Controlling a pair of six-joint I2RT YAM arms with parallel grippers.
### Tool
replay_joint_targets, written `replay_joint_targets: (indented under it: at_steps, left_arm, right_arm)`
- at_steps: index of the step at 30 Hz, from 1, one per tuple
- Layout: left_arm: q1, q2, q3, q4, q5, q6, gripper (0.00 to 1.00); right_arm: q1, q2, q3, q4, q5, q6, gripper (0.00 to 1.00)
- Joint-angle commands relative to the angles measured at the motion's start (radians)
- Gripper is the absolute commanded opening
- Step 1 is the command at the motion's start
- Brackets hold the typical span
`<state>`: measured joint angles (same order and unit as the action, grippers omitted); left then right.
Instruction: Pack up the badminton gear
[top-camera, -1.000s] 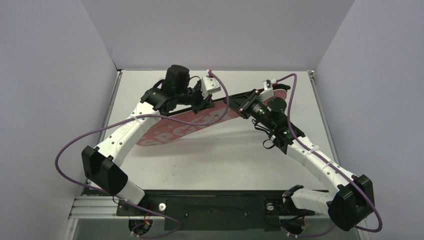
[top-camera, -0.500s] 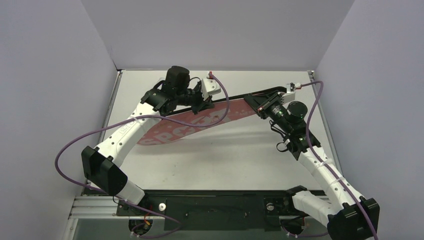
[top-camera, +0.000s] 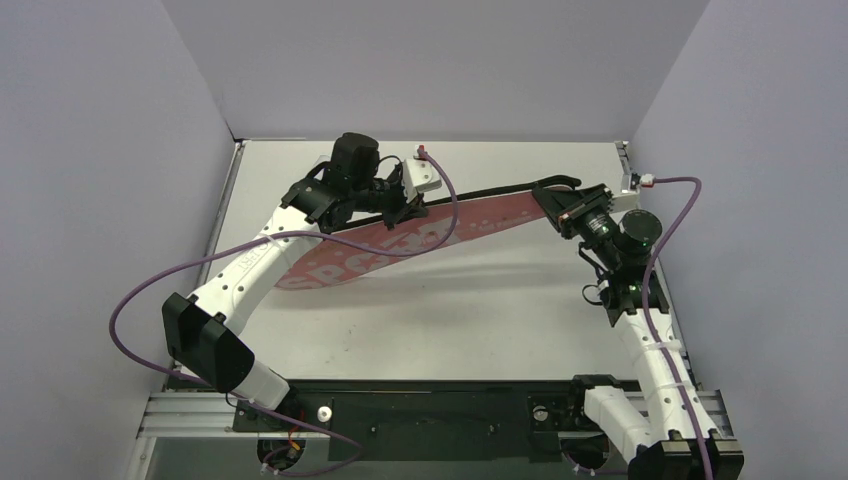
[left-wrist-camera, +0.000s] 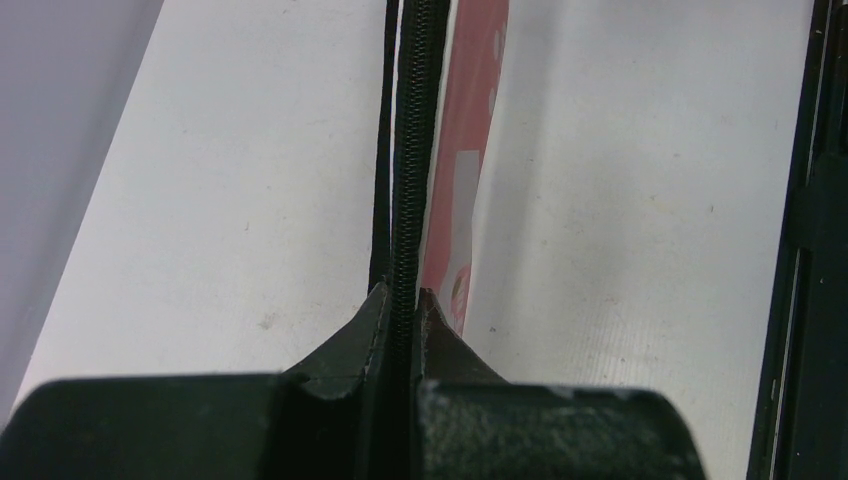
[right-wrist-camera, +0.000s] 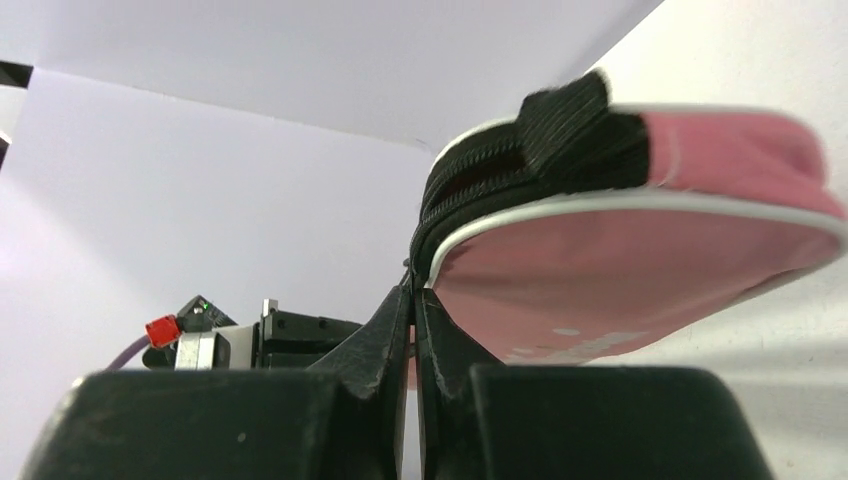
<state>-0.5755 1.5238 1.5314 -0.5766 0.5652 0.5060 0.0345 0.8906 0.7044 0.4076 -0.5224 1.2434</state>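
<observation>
The pink "SPORT" cover (top-camera: 400, 250) is held up slanted above the far half of the table, and its black zipper runs along its far edge. My left gripper (top-camera: 408, 212) is shut on that zipper edge (left-wrist-camera: 413, 150) near the middle of the cover (left-wrist-camera: 470, 150). My right gripper (top-camera: 556, 203) is shut on the zipper pull at the cover's narrow right end (right-wrist-camera: 620, 270), beside the black strap (right-wrist-camera: 570, 125). The left gripper (left-wrist-camera: 403, 295) and right gripper (right-wrist-camera: 412, 290) both have their jaws pressed together. No rackets, shuttlecocks or tube are in view.
The white table (top-camera: 470, 310) ends at grey walls on the left, back and right. A black base rail (top-camera: 430, 415) runs along the near edge. Purple cables loop beside both arms. My right arm stretches along the right table edge.
My right gripper has slid to the right along the cover's far edge, from about the middle to the narrow right end, with its arm stretching out. My left gripper has stayed in place.
</observation>
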Motion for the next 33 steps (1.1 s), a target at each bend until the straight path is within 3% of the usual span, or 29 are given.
replay_joint_targets:
  at_steps: [1,21,33]
  left_arm:
    - [-0.001,-0.061,0.015,0.071,0.042,0.019,0.0]
    - [-0.001,-0.08,-0.003,0.055,0.045,0.032,0.0]
    - [0.0,-0.091,-0.014,0.059,0.048,0.034,0.0]
  right_arm:
    - [-0.085,-0.022,0.0,0.031,-0.069,0.022,0.0]
    - [-0.299,0.03,0.083,0.006,-0.116,0.047,0.0]
    - [-0.33,0.05,0.158,-0.216,-0.087,-0.149,0.0]
